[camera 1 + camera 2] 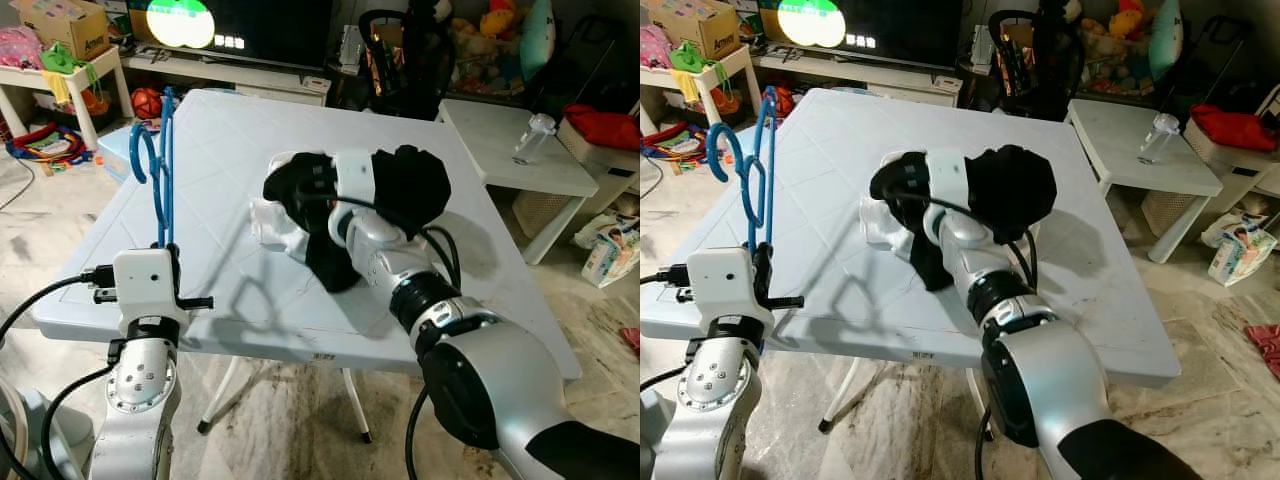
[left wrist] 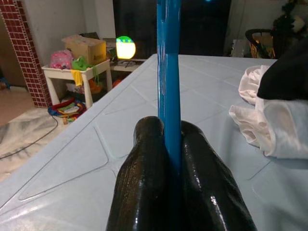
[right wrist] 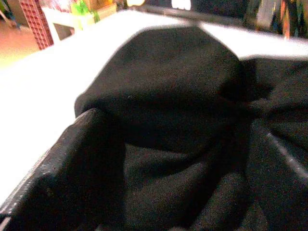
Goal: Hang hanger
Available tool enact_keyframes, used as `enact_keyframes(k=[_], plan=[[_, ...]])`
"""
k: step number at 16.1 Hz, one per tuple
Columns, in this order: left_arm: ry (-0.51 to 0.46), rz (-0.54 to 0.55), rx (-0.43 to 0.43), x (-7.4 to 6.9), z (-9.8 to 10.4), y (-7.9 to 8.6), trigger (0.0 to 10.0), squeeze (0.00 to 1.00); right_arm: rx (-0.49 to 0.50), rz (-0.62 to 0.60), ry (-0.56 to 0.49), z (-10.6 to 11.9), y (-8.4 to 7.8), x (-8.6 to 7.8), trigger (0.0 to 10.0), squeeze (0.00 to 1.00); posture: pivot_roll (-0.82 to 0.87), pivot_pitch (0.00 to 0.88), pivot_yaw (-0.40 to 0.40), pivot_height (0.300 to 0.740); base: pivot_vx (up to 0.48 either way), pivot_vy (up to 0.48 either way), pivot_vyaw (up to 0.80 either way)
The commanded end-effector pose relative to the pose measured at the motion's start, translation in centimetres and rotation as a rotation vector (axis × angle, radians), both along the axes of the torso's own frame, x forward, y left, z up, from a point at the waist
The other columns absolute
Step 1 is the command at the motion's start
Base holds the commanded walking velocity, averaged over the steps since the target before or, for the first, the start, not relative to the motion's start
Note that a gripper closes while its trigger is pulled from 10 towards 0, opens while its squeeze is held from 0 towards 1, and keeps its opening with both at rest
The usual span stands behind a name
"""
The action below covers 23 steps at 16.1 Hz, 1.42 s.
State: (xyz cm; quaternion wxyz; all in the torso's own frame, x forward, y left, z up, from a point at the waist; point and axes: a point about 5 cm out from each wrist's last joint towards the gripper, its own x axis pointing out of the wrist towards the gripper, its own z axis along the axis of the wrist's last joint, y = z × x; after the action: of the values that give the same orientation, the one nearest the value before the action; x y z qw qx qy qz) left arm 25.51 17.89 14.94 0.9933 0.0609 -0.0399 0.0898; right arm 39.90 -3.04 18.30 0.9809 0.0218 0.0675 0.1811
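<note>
A blue plastic hanger (image 1: 160, 165) stands upright over the left edge of the pale blue table (image 1: 220, 130). My left gripper (image 1: 167, 248) is shut on its lower bar, and in the left wrist view the hanger (image 2: 168, 57) rises from between the two black fingers (image 2: 144, 168). A black garment (image 1: 412, 185) lies bunched on a white garment (image 1: 272, 225) at the table's middle. My right gripper (image 3: 168, 183) is pressed into the black cloth (image 3: 168, 82), open, its fingers (image 3: 72, 159) wide apart with cloth between them.
A small white side table (image 1: 520, 165) with a clear bottle (image 1: 533, 135) stands at the right. A black chair (image 1: 400, 60) is behind the table. A TV stand (image 1: 240, 70), a white shelf with toys (image 1: 60, 80) and floor clutter lie at the back left.
</note>
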Motion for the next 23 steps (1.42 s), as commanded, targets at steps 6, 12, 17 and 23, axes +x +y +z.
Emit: enact_keyframes(k=[6,12,17,23], plan=[[-0.026,-0.011,-0.02,0.4,0.4,-0.8,10.0,0.0,0.034,0.078,-0.014,-2.6,-5.9,-0.3,10.0,0.0,0.24,0.0,-0.139,0.74,0.0,0.0,0.0],[-0.017,-0.044,-0.039,0.3,0.4,-0.7,10.0,0.0,0.042,0.178,-0.14,-2.6,-11.7,-3.1,10.0,0.0,0.19,0.0,-0.103,0.74,0.0,0.0,0.0],[0.019,-0.028,0.018,0.7,-0.2,-0.6,10.0,0.0,0.113,0.075,-0.192,-1.6,-13.8,-5.8,10.0,0.0,0.16,0.0,-0.078,0.74,0.0,0.0,0.0],[0.036,-0.148,0.01,1.1,-0.4,-1.9,10.0,0.0,0.144,-0.282,-0.232,-2.5,-14.7,-8.5,10.0,0.0,0.14,0.0,-0.048,0.74,0.0,0.0,0.0]])
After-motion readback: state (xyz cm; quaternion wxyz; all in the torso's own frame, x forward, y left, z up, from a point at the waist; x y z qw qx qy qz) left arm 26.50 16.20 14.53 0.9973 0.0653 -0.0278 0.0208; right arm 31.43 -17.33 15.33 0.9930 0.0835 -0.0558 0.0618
